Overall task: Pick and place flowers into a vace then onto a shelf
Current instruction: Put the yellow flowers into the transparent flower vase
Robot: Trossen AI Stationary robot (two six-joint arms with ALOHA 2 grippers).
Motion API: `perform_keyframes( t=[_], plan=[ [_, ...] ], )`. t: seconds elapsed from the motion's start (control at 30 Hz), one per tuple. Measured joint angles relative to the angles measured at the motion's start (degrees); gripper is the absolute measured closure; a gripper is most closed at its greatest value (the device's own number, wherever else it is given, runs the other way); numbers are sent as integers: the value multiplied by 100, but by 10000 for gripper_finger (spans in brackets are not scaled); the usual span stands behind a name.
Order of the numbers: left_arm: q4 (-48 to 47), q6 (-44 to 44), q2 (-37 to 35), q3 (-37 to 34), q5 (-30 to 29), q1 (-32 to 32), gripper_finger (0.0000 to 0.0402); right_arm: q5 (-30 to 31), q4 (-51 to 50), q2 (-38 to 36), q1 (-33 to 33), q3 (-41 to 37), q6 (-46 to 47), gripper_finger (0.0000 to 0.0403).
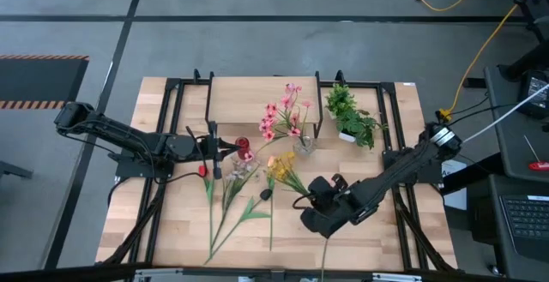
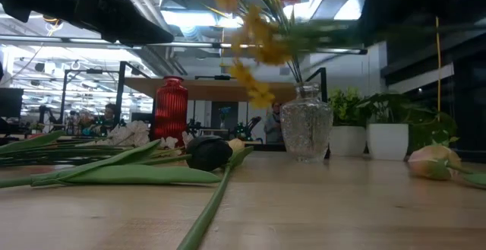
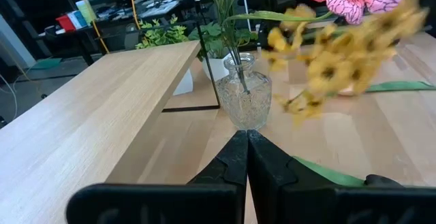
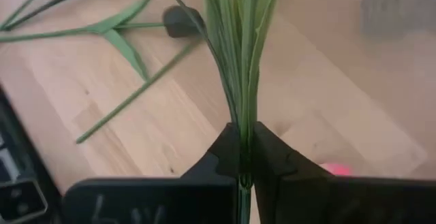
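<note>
My right gripper (image 1: 310,198) is shut on a yellow flower (image 1: 281,168), whose blooms (image 2: 254,49) hang blurred in the air near the clear glass vase (image 2: 306,125). That vase holds pink flowers (image 1: 281,119). Other loose flowers (image 1: 232,198) lie flat on the tabletop, one with a dark bloom (image 2: 206,152). A red vase (image 1: 243,147) stands in front of the shelf (image 1: 257,100). My left gripper (image 1: 225,151) is shut with nothing in it beside the red vase, pointing toward the glass vase (image 3: 246,100). My right gripper pinches the yellow flower's green stem and long leaves (image 4: 242,152) between its two fingers. The fingers slant down from the table's right side. The flower is lifted clear of the table, its blooms (image 3: 340,54) toward the glass vase and its stem end (image 1: 324,261) trailing toward the near edge.
Two leafy plants in white pots (image 1: 352,117) stand right of the shelf. A peach bloom (image 2: 431,161) lies on the table at the right. Black frame rails (image 1: 176,111) flank the shelf on both sides.
</note>
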Motion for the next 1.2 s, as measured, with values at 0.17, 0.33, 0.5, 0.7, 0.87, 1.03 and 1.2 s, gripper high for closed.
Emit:
perform_keyframes(
  t=[0.17, 0.33, 0.5, 0.7, 0.87, 1.03, 1.2],
  plan=[
    [-2, 0, 1, 0, 0, -2, 398, 272, 90, -327, 57, -93, -579, 390],
    [-35, -15, 1, 0, 2, -2, 398, 260, 1121, -800, 119, -1148, -745, 390],
    [-49, -21, -1, 0, 2, 0, 398, 303, 3229, -1486, 131, -2592, -1597, 390],
    [-57, -20, 1, 0, 2, -2, 398, 357, 5388, -2170, 131, -3968, -3401, 390],
    [-93, -161, -1, 0, 1, 0, 398, 358, 6637, -2674, 105, -5053, -3994, 390],
    [-149, -157, 0, 0, 0, -1, 398, 348, 8391, -3072, 103, -6022, -4938, 390],
    [-208, -155, 1, 0, 2, -1, 398, 344, 9566, -3492, 103, -6676, -5921, 388]
  ],
)
